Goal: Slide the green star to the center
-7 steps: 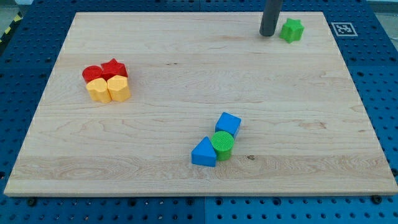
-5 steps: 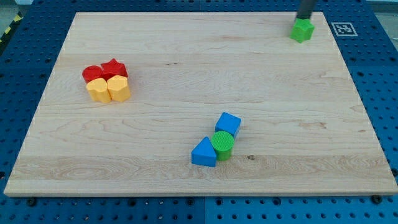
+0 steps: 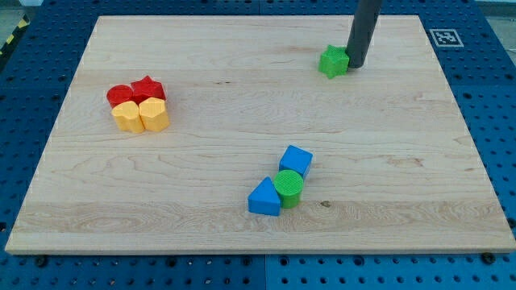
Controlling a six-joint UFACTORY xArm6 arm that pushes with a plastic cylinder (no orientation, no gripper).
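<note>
Green star (image 3: 333,61) slid leftward; my tip (image 3: 355,64) touches its right.

Green star (image 3: 332,61); dark tip (image 3: 355,64); maybe pale-wood board (image 3: 242,97).

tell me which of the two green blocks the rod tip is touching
The green star near the view's top: my tip sits against its right side. The green cylinder lies far below, between two blue blocks.

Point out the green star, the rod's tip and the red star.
green star (image 3: 332,61), camera view, middle of its top face
my tip (image 3: 355,64), camera view, very end, at the star's right
red star (image 3: 148,89), camera view, top face
</note>
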